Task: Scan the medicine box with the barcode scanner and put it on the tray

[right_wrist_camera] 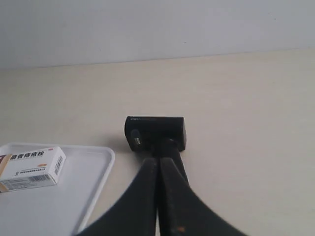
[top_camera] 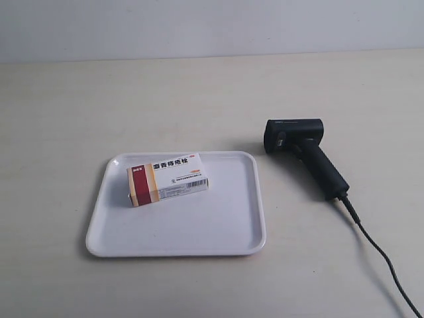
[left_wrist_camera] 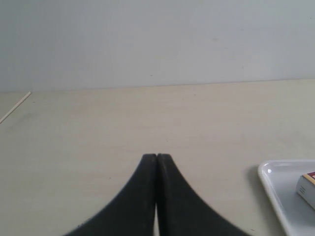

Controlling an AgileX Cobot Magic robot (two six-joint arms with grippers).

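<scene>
The medicine box (top_camera: 167, 179) lies flat on the white tray (top_camera: 225, 225), toward its far left part, red and tan band at the left end. It shows again in the right wrist view (right_wrist_camera: 32, 167) on the tray (right_wrist_camera: 74, 196). The black barcode scanner (top_camera: 305, 156) lies on the table to the right of the tray, head away, cable trailing toward the front right. My right gripper (right_wrist_camera: 158, 161) is shut and empty, hovering in front of the scanner (right_wrist_camera: 155, 132). My left gripper (left_wrist_camera: 157, 156) is shut and empty over bare table, left of the tray (left_wrist_camera: 275, 191). Neither arm appears in the exterior view.
The scanner's black cable (top_camera: 387, 271) runs off the front right of the beige tabletop. A pale wall (top_camera: 212, 26) rises behind the table's far edge. A thin pale line (left_wrist_camera: 15, 108) marks the table at the left wrist view's side.
</scene>
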